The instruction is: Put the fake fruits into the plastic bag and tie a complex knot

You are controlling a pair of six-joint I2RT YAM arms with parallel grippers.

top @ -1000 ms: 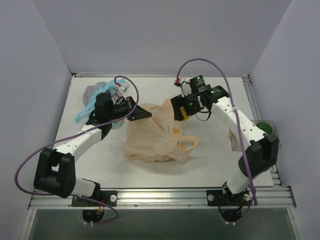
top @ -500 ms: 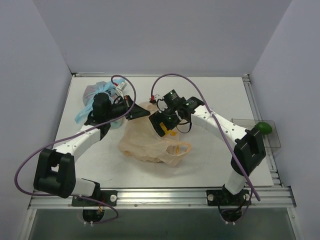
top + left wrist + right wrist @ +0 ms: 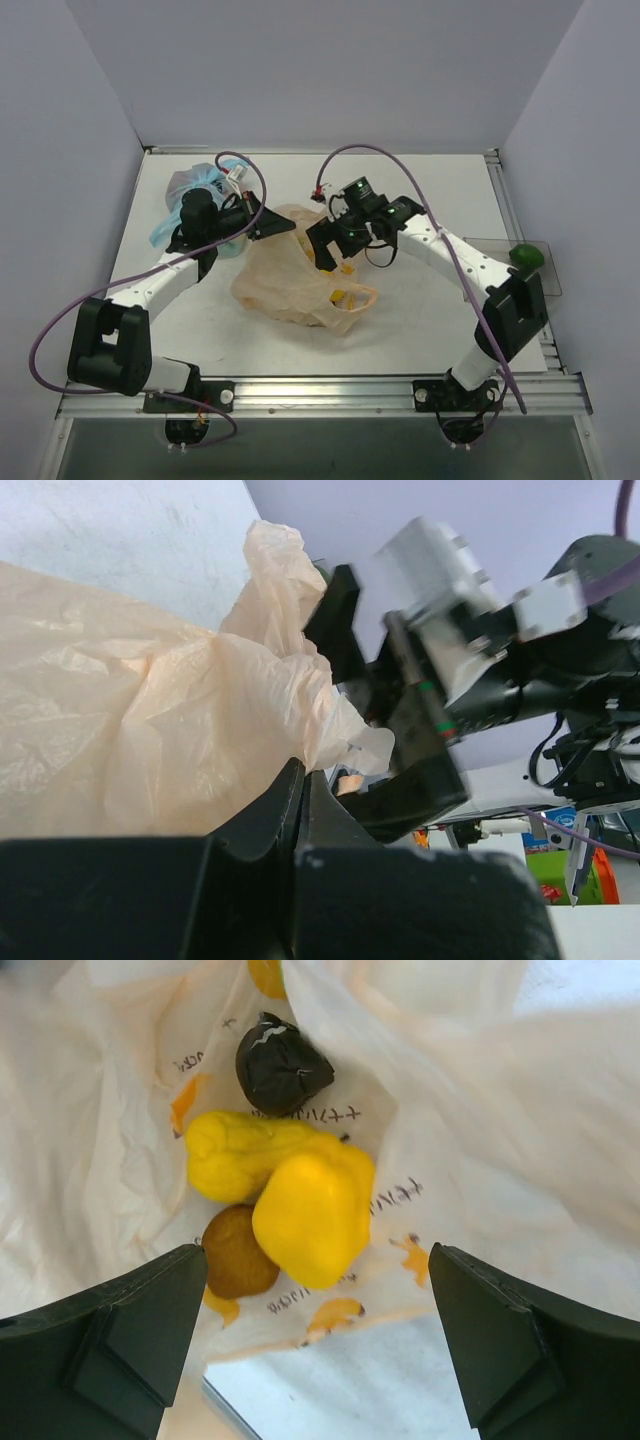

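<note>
Overhead view of two robot arms working over a peach bag at the centre of the frame. The right gripper was to the right of the bag a second ago, carrying something yellow. It now hangs above the bag's open mouth. Its wrist camera shows the fingers spread wide and holding nothing. Below them, inside the bag, lie a yellow fruit, a knobbly fruit, a brown fruit and a dark lump. That delivery looks done.

The left gripper, left of centre, has barely moved. Its fingers are pressed together on the bag's rim and hold the mouth up. The bag's body has slid slightly left. A handle lies loose and nothing is tied yet.

A green fruit sits on a clear tray at the right edge, well apart from the bag, so packing may be unfinished. A blue-handled bag lies at upper left.

The table is plain white, with a metal rail along the bottom. Lilac walls enclose three sides.
</note>
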